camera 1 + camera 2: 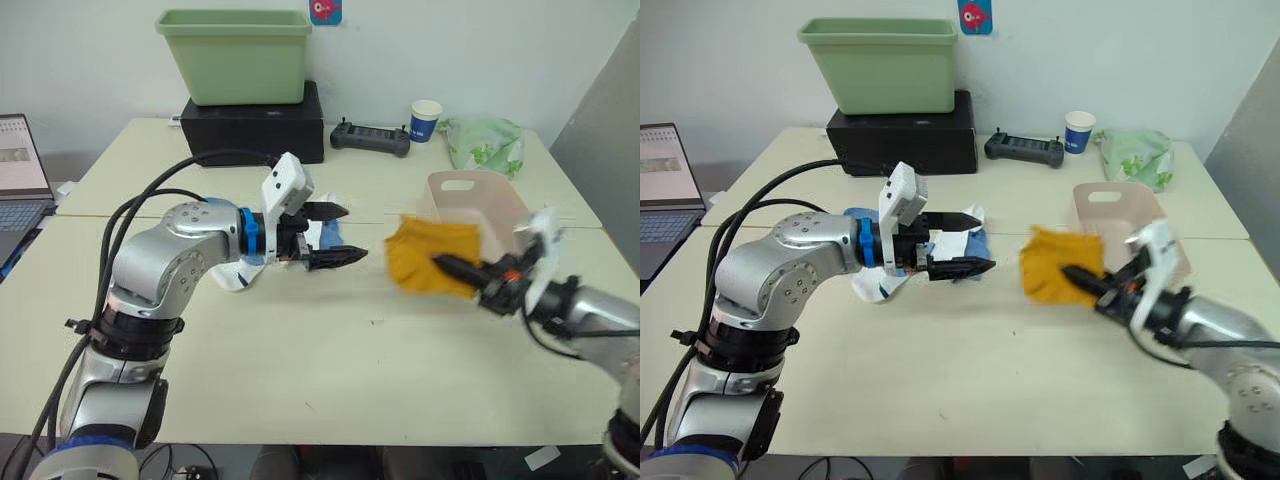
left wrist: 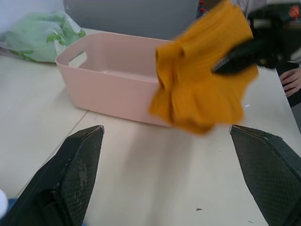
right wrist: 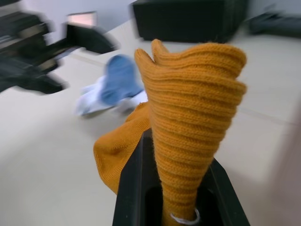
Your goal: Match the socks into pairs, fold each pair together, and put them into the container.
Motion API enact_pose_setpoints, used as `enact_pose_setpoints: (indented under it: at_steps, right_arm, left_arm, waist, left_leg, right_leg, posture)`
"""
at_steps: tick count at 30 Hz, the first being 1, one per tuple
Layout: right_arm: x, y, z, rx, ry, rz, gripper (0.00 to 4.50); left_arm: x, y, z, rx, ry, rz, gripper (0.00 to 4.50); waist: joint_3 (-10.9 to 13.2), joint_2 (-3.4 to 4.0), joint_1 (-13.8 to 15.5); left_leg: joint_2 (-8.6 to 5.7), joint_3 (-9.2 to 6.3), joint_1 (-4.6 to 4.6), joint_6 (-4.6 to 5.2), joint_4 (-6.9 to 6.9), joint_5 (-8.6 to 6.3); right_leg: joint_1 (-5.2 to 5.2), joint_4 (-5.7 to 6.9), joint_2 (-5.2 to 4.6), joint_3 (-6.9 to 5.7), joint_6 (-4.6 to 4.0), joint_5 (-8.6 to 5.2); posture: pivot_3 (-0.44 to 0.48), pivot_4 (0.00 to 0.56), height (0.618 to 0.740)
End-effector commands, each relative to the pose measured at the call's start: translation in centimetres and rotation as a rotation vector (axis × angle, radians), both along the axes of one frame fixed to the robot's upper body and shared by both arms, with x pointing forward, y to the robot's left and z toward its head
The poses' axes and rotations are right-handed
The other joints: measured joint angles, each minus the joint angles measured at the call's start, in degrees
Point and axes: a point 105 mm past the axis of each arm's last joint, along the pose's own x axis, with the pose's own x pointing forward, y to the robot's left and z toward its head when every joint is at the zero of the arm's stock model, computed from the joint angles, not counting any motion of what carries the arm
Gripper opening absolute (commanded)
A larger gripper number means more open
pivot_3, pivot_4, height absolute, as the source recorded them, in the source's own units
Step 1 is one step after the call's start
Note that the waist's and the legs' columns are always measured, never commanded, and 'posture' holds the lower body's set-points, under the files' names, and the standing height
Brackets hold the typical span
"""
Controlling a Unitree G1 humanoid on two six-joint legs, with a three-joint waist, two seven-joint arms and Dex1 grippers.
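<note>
Near the tabletop's right edge, my right pincer [image 1: 450, 265] is clamped on the yellow socks [image 1: 430, 256], beside the empty tub [image 1: 478, 205]. Left pincer [image 1: 335, 233] apart. Blue and white socks [image 1: 958, 243] unpaired mid-table.

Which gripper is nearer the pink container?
Right. The right gripper, shut on the yellow socks, is just beside the pink container; the left gripper, open, is farther off, over the blue and white socks.
</note>
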Motion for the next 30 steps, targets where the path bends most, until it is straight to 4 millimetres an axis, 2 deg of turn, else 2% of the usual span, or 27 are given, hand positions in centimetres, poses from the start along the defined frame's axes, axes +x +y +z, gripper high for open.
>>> enact_pose_setpoints:
  at_steps: [1,3,5,9,13,16,19,23,30]
  right_arm:
    - [1.4,-4.2,3.6,-0.167,-0.204,-0.213,0.00]
    - [2.4,-5.4,4.0,-0.305,-0.273,-0.288,0.00]
    - [4.2,-6.3,3.5,-0.565,-0.357,-0.339,0.00]
    - [7.0,-5.9,1.9,-0.937,-0.495,-0.272,0.00]
    - [9.8,-5.2,0.8,-1.194,-0.597,-0.194,0.00]
    - [11.7,-5.0,-1.0,-1.381,-0.603,-0.069,0.00]
    - [12.8,-5.7,-1.9,-1.463,-0.585,-0.019,0.00]
    - [13.8,-6.0,-2.1,-1.522,-0.553,0.040,0.00]
    - [14.4,-5.8,-3.1,-1.558,-0.422,0.192,0.00]
  left_arm:
    - [-0.4,-1.1,1.2,-0.023,-0.047,-0.064,4.47]
    - [-0.4,-1.3,1.2,-0.030,-0.047,-0.073,4.47]
    - [-0.3,-1.6,1.1,-0.029,-0.048,-0.078,4.47]
    - [-0.6,-2.1,0.9,-0.033,-0.037,-0.100,4.47]
    - [-0.9,-2.4,0.8,-0.034,-0.026,-0.117,4.47]
    - [-1.0,-2.5,0.9,-0.038,-0.019,-0.121,4.47]
    - [-1.1,-2.5,0.9,-0.038,-0.016,-0.121,4.47]
    - [-1.2,-2.5,0.8,-0.037,-0.015,-0.116,4.47]
    - [-1.1,-2.6,0.8,-0.037,-0.019,-0.109,4.47]
  waist:
    - [0.02,0.04,0.09]
    - [0.02,0.04,0.09]
    - [0.02,0.04,-0.20]
    - [0.05,0.08,-0.52]
    - [0.18,0.25,-0.51]
    - [0.26,0.31,-0.38]
    - [0.26,0.31,-0.14]
    - [0.26,0.31,0.14]
    - [0.27,0.31,0.08]
  left_leg:
    - [-0.04,0.02,0.00,0.00,-0.02,0.00]
    - [-0.07,0.06,0.00,0.00,-0.05,0.00]
    - [-0.04,0.07,0.01,0.01,-0.05,0.00]
    - [-0.03,0.15,0.05,0.01,-0.01,0.00]
    - [-0.04,0.20,0.05,0.00,0.01,0.01]
    - [-0.05,0.22,0.04,-0.01,0.05,0.01]
    - [-0.03,0.21,0.04,-0.02,0.03,0.02]
    - [-0.07,0.21,0.00,-0.18,0.05,0.11]
    - [-0.08,0.19,0.07,-0.19,0.07,0.12]
  right_leg:
    - [-0.01,0.00,-0.04,0.01,0.00,0.00]
    - [-0.01,-0.05,-0.06,0.04,0.01,0.00]
    - [-0.02,-0.07,-0.03,0.07,0.01,-0.01]
    - [-0.04,-0.05,-0.03,0.15,0.01,-0.01]
    - [-0.05,-0.03,-0.04,0.18,0.01,-0.01]
    - [-0.05,-0.02,-0.07,0.18,0.01,0.00]
    - [-0.04,-0.02,-0.07,0.15,-0.22,0.13]
    - [-0.02,-0.02,-0.15,0.11,-0.27,0.16]
    - [0.03,0.04,-0.16,0.10,-0.28,0.17]
  posture:
    - [0.000,0.150,0.730]
    - [0.000,0.150,0.730]
    - [0.000,0.150,0.730]
    - [0.000,0.150,0.730]
    - [0.000,0.150,0.730]
    - [0.000,0.150,0.730]
    - [0.000,0.150,0.730]
    - [0.000,0.150,0.730]
    - [0.000,0.150,0.730]
